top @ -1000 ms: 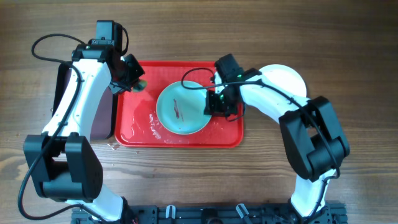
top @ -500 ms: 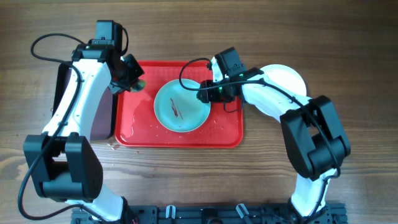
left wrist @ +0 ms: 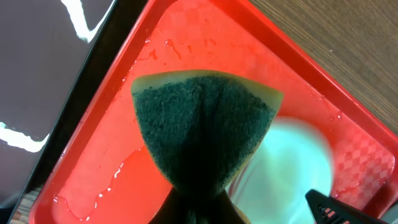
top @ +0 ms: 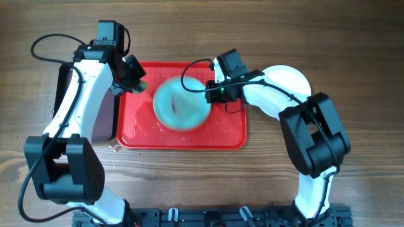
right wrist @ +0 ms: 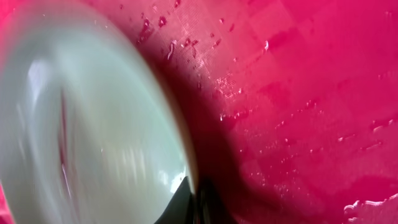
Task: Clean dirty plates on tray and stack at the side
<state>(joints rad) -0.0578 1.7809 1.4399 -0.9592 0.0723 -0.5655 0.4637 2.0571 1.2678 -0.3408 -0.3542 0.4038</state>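
A pale turquoise plate (top: 182,104) with a dark red smear is sliding on the red tray (top: 136,135), blurred by motion. My right gripper (top: 211,96) is shut on its right rim; in the right wrist view the plate (right wrist: 81,124) fills the left and the fingers pinch its edge at the bottom. My left gripper (top: 134,81) is shut on a green-faced yellow sponge (left wrist: 202,124), held above the tray's far left corner (left wrist: 99,155), left of the plate (left wrist: 292,168). A white plate (top: 291,81) lies on the table to the right, partly under my right arm.
A black tray (top: 101,116) lies along the red tray's left side, mostly under my left arm. Water drops and streaks wet the red tray floor (right wrist: 298,93). Bare wooden table (top: 202,176) surrounds the trays.
The right gripper has gripped the turquoise plate's right rim, shifting it slightly on the tray. The left arm with the sponge has not moved.
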